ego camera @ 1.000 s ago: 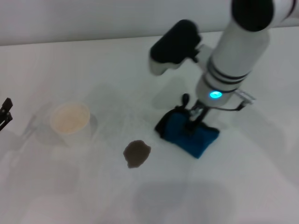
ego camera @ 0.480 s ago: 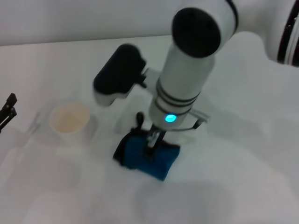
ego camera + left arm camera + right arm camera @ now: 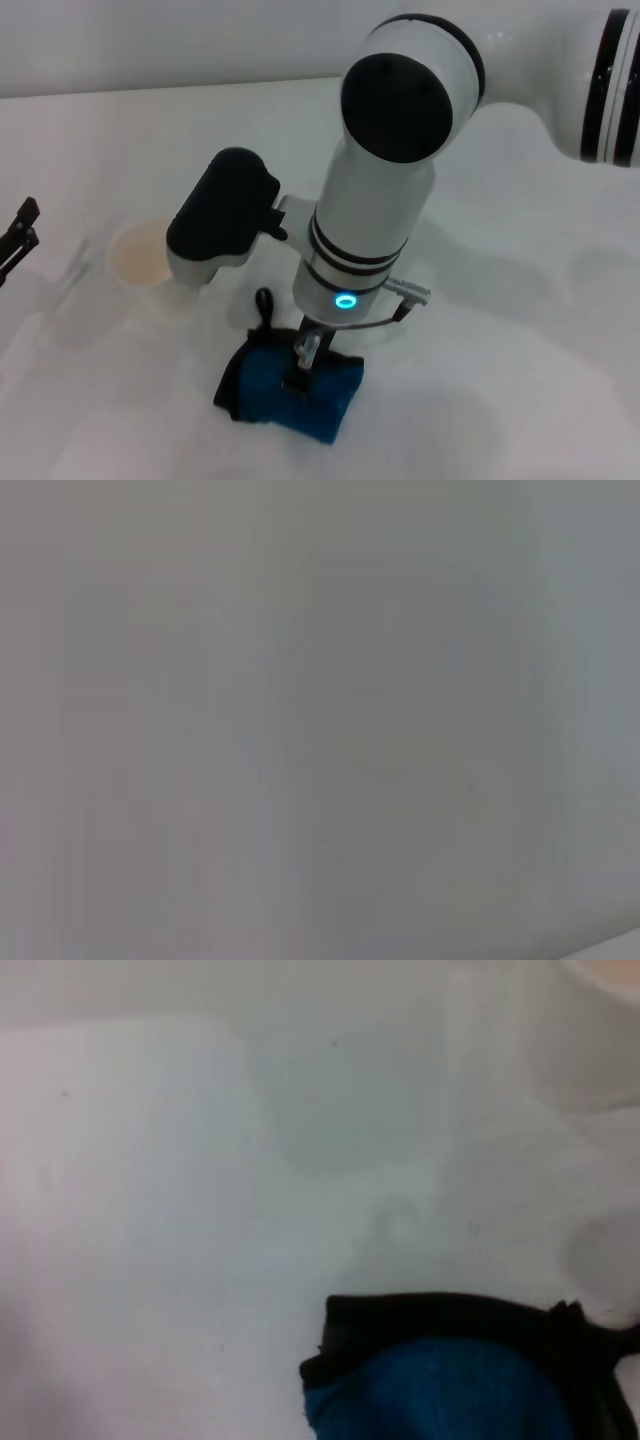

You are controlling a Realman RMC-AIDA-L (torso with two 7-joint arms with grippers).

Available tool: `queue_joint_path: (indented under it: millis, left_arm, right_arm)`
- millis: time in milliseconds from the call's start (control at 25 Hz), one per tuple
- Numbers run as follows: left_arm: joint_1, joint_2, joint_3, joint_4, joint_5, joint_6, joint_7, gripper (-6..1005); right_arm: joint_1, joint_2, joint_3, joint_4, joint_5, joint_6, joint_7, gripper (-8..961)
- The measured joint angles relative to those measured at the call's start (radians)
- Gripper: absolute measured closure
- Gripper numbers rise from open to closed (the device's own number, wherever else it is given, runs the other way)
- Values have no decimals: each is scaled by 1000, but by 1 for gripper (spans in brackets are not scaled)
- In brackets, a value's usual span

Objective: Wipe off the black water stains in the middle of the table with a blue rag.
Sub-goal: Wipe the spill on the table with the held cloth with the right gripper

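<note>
Now | right hand (image 3: 303, 366) clamped on blue rag (image 3: 290, 398) | rag bunched on table (image 3: 520, 380)

You have a wide white table (image 3: 520, 380) in front of you, smooth and plain. Taking the head view as a clock face, the blue rag (image 3: 290, 400) lies bunched on it at about six o'clock, its black edging turned toward nine. A pale cup (image 3: 140, 255) stands on the tabletop at about nine o'clock, near the rag but apart from it.
</note>
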Motion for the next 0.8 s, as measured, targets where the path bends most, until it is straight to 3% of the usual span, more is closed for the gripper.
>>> queue_joint_path:
  millis: [560, 800]
  left_arm:
    - [9, 0, 0, 1, 0, 0, 0, 127]
    - [9, 0, 0, 1, 0, 0, 0, 128]
  right_arm:
    - [13, 0, 133, 144, -215, -50, 6, 865]
    - [7, 0, 129, 136, -204, -53, -2, 865]
